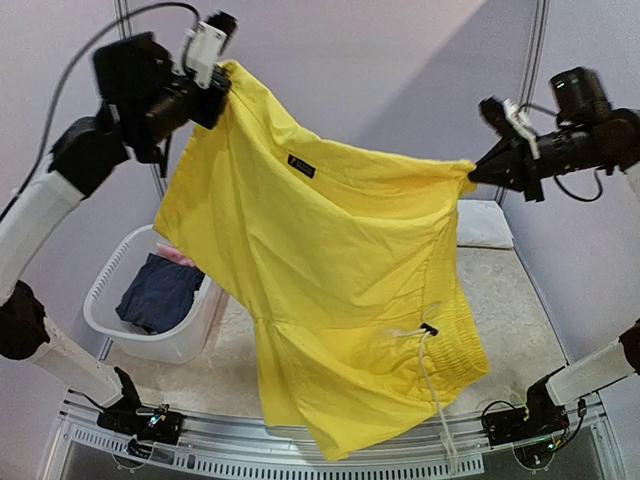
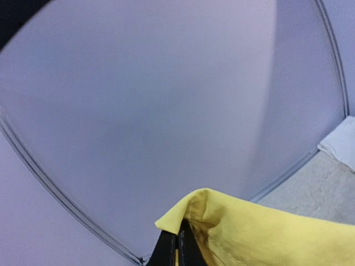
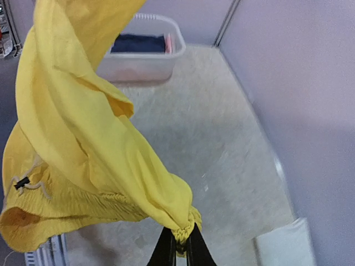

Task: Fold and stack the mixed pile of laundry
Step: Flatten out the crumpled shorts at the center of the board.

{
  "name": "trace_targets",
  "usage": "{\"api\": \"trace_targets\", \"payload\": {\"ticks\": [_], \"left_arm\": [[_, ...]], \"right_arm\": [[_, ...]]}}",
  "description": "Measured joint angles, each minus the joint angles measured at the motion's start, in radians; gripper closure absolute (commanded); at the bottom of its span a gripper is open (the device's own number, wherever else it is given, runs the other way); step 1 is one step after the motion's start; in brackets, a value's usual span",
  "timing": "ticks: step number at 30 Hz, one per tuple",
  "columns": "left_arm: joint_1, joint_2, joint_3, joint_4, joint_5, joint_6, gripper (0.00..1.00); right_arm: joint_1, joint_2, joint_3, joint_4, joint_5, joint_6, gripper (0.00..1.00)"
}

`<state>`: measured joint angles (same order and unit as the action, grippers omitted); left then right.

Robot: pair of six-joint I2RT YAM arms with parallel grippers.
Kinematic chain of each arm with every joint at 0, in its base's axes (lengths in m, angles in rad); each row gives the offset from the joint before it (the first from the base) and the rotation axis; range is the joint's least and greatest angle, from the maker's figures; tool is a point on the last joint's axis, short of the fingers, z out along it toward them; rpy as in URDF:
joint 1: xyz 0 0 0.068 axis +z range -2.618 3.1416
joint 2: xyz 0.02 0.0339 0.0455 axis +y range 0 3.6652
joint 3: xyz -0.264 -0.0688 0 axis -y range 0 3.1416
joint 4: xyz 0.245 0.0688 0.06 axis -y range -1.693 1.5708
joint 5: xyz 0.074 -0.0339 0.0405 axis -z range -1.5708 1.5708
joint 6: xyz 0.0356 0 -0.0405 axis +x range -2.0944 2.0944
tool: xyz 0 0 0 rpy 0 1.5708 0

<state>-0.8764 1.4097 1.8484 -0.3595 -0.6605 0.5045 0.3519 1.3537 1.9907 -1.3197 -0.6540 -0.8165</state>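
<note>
Both jaws: pinched shut on yellow shorts [image 1: 330,260], one corner each.
Long axis: spans 10 o'clock to 3 o'clock, aloft.
Hem: hangs toward 6 o'clock, over surface [image 1: 520,300].

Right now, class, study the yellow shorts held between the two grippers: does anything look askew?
Yes. The yellow shorts hang crooked: the left gripper pinches one corner, the right gripper a bunched edge, so the cloth twists and the waistband with its drawstring hangs down the right side instead of lying level.
</note>
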Motion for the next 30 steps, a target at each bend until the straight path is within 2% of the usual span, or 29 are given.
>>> {"api": "trace_targets", "payload": {"ticks": [4, 6, 9, 12, 14, 18, 22, 23, 25, 26, 27, 30], "left_arm": [[0.095, 0.188, -0.056, -0.024, 0.108, -0.143, 1.0], [0.117, 0.332, -0.05, -0.034, 0.162, -0.217, 1.0], [0.134, 0.591, 0.034, -0.066, 0.22, -0.311, 1.0], [0.149, 0.824, 0.147, -0.13, 0.237, -0.399, 1.0], [0.161, 0.906, 0.182, -0.163, 0.234, -0.447, 1.0], [0.2, 0.968, 0.247, -0.206, 0.215, -0.529, 1.0], [0.259, 0.991, 0.384, -0.198, 0.2, -0.612, 1.0], [0.275, 0.995, 0.412, -0.186, 0.2, -0.628, 0.92], [0.304, 1.011, 0.465, -0.167, 0.198, -0.653, 0.63], [0.312, 1.02, 0.487, -0.162, 0.198, -0.661, 0.55], [0.321, 1.032, 0.509, -0.158, 0.196, -0.672, 0.5], [0.343, 1.043, 0.527, -0.166, 0.195, -0.709, 0.45]], "right_arm": [[-0.127, 0.11, -0.312, 0.012, -0.021, 0.006, 1.0], [-0.179, 0.193, -0.443, 0.004, -0.011, 0.015, 1.0], [-0.216, 0.312, -0.514, -0.019, 0.001, 0.023, 1.0], [-0.238, 0.443, -0.496, -0.017, 0.003, 0.039, 1.0], [-0.259, 0.537, -0.458, 0.003, 0.011, 0.072, 0.99], [-0.322, 0.676, -0.343, 0.07, 0.052, 0.163, 0.95], [-0.371, 0.803, -0.152, 0.123, 0.09, 0.267, 0.94], [-0.378, 0.838, -0.092, 0.143, 0.101, 0.295, 0.9], [-0.386, 0.91, 0.018, 0.187, 0.126, 0.354, 0.8], [-0.388, 0.944, 0.065, 0.206, 0.138, 0.38, 0.75], [-0.388, 0.973, 0.107, 0.223, 0.153, 0.404, 0.69], [-0.388, 1.013, 0.148, 0.26, 0.177, 0.475, 0.51]]}}
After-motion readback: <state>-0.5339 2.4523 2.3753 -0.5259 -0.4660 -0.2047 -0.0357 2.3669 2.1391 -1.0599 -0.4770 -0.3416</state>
